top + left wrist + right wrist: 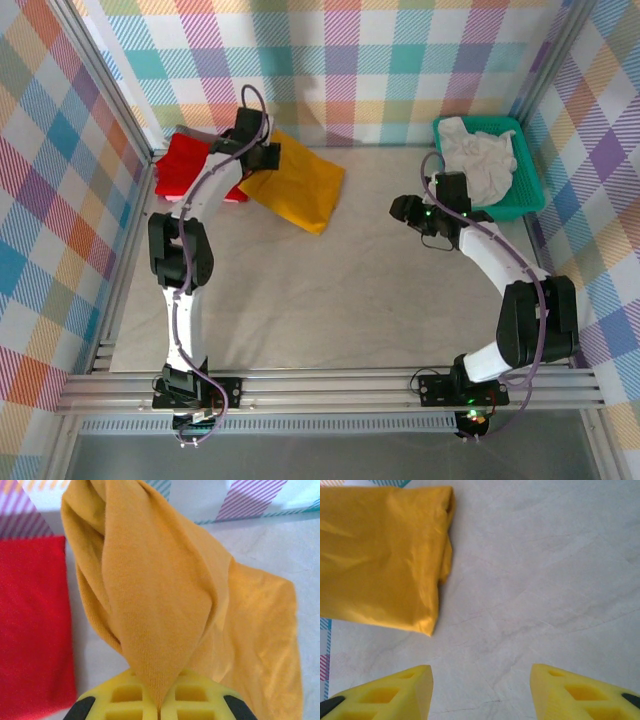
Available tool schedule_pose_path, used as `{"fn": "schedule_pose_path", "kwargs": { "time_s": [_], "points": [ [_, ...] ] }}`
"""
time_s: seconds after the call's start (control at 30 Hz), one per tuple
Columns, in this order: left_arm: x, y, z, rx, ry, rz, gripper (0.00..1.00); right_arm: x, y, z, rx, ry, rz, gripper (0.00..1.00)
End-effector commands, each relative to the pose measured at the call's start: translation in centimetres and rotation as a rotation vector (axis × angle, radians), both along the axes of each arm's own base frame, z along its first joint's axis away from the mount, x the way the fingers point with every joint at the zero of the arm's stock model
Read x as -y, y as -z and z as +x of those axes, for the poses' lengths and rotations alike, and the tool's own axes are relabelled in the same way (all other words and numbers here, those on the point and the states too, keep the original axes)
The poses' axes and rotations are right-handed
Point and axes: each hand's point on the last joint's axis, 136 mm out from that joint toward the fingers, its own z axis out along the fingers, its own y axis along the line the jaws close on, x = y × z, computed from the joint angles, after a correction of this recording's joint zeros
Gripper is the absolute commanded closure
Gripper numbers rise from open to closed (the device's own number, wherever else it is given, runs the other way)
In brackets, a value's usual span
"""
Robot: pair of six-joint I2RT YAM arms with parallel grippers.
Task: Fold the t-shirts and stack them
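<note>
Left gripper [160, 706] pinching yellow tee [165, 605]; white tee [480, 155] in teal basket [505, 212].

The top camera looks down from above and behind me, far enough off to take in the whole table [350, 290], the checked walls [330, 60] around it, and both my arm bases at the bottom edge. My left wrist camera looks along my left gripper [159, 702], at the bottom edge of its frame. It sits very close to the mustard-yellow t-shirt [160, 605], with the red t-shirt [30, 620] down the left side. My right wrist camera faces down at the table past my right gripper [480, 685], close to the surface. All three views share the mustard-yellow t-shirt: upper left of centre from the top, upper left from my right wrist. The top and left wrist views share the red t-shirt.
</note>
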Motion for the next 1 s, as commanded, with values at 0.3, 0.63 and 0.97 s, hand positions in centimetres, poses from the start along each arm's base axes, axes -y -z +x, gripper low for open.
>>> {"fn": "schedule_pose_path", "kwargs": {
  "time_s": [0.3,0.63,0.97],
  "points": [
    [-9.3,-2.9,4.4,0.06,0.046,0.123,1.0,0.3,1.0,-0.9,-0.036,0.006,0.007,0.46],
    [-13.0,-5.5,4.8,0.1,0.099,-0.041,1.0,0.7,2.0,-1.9,-0.074,0.027,-0.007,0.46],
    [-18.1,-9.3,5.1,0.214,0.063,-0.192,1.0,1.0,3.3,-2.4,-0.115,0.037,-0.02,0.46]
  ]
}}
